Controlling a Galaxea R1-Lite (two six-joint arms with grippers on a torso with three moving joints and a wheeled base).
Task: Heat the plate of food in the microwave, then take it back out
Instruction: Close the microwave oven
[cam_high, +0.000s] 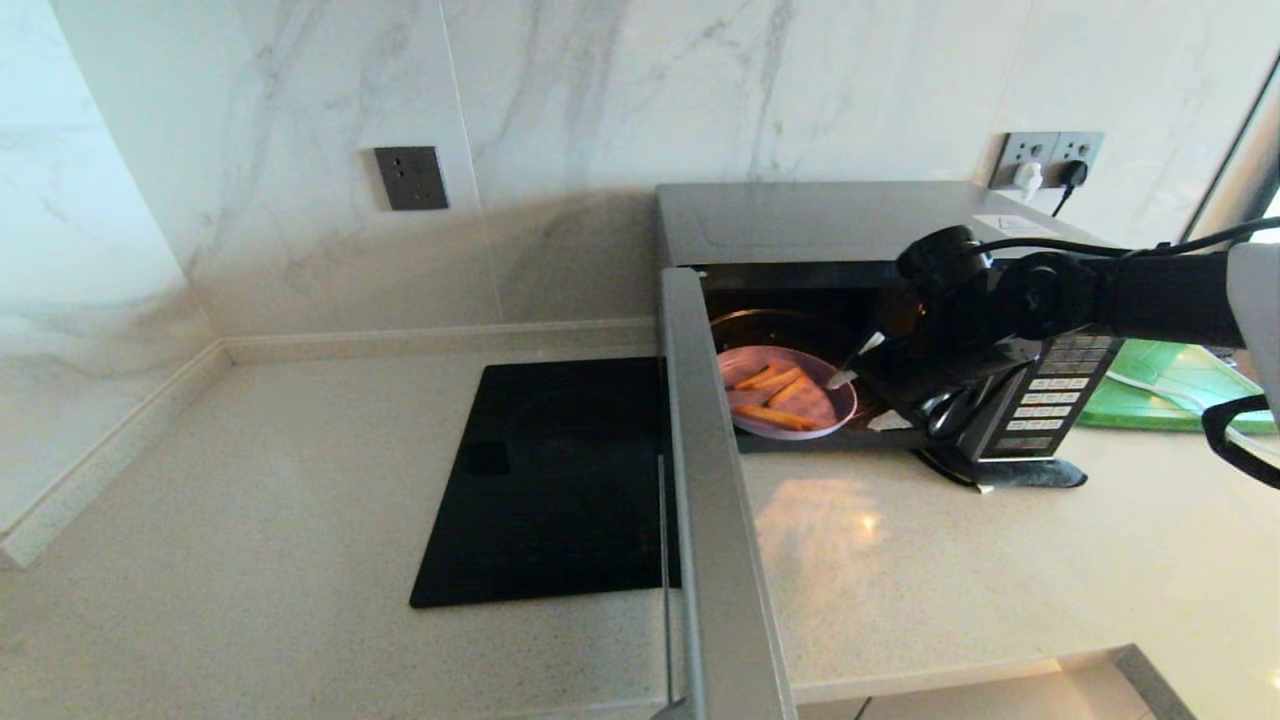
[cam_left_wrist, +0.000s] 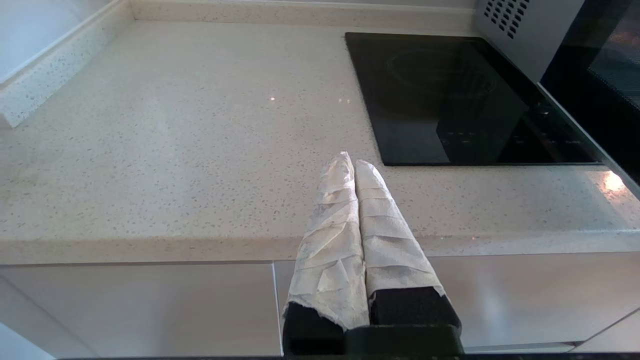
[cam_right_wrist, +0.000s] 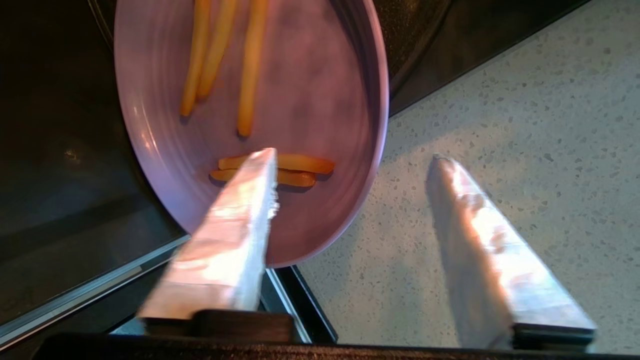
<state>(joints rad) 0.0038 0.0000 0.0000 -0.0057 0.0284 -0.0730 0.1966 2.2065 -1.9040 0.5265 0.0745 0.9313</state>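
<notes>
The silver-and-black microwave (cam_high: 820, 220) stands with its door (cam_high: 700, 450) swung wide open toward me. In its opening sits the lilac plate (cam_high: 800, 405) with several orange-tan food sticks (cam_high: 775, 415). In the right wrist view the plate (cam_right_wrist: 310, 100) has its near rim jutting past the front sill over the counter. My right gripper (cam_high: 853, 362) is open at the plate's right rim. One finger (cam_right_wrist: 235, 220) lies over the plate's inside and the other finger (cam_right_wrist: 480, 225) is outside the rim, apart from it. My left gripper (cam_left_wrist: 352, 160) is shut on nothing, parked before the counter's front edge.
A flat black cooktop (cam_high: 550, 480) lies left of the open door. A green board (cam_high: 1170, 385) is at the right behind the microwave's button panel (cam_high: 1050, 400). Wall sockets (cam_high: 1050, 155) with plugs sit behind the microwave. The speckled counter (cam_high: 250, 500) runs to a wall at the left.
</notes>
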